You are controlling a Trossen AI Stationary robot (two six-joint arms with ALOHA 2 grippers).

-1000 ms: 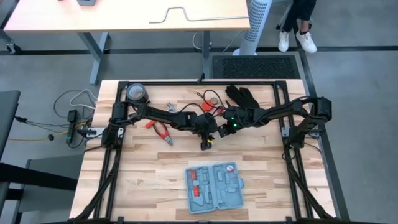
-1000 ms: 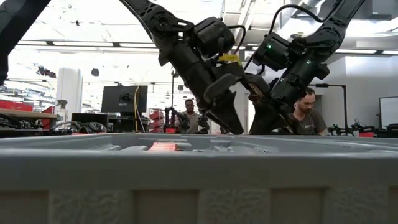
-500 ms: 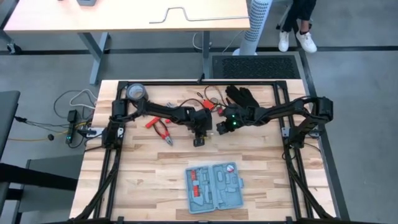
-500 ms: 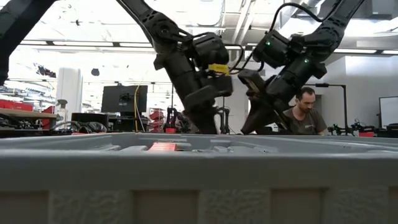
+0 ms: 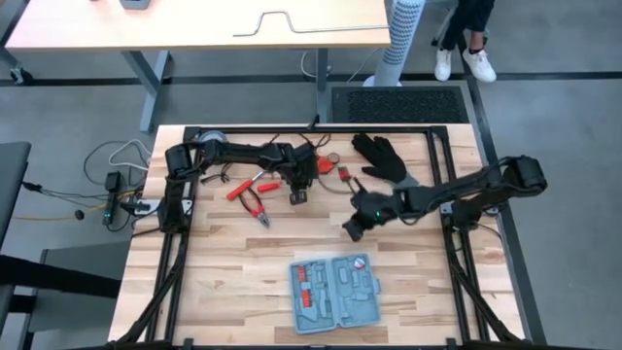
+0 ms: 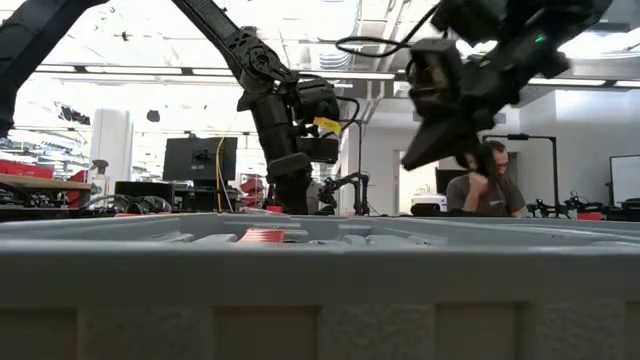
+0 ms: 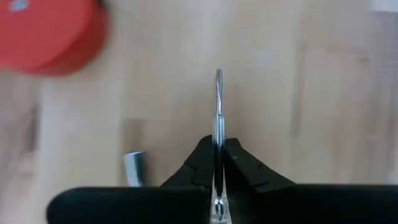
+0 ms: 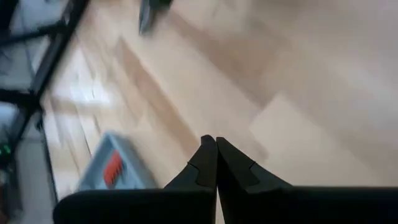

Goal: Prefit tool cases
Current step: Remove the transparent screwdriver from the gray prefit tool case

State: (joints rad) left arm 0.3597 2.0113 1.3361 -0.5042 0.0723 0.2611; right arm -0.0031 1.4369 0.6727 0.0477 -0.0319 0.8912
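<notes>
Across the pale wooden table (image 5: 224, 262), framed by black rails, the room behind holds a light desk and a seated person. At the far left lies a dark tape roll (image 5: 210, 143), then red-handled pliers (image 5: 255, 202). To the right of them the left gripper (image 5: 298, 197) pinches a thin metal rod (image 7: 218, 106). A black glove (image 5: 382, 158) lies farther right; the right gripper (image 5: 352, 230), fingers pressed together and empty, hangs nearer the open blue-grey tool case (image 5: 335, 292) at the near edge.
</notes>
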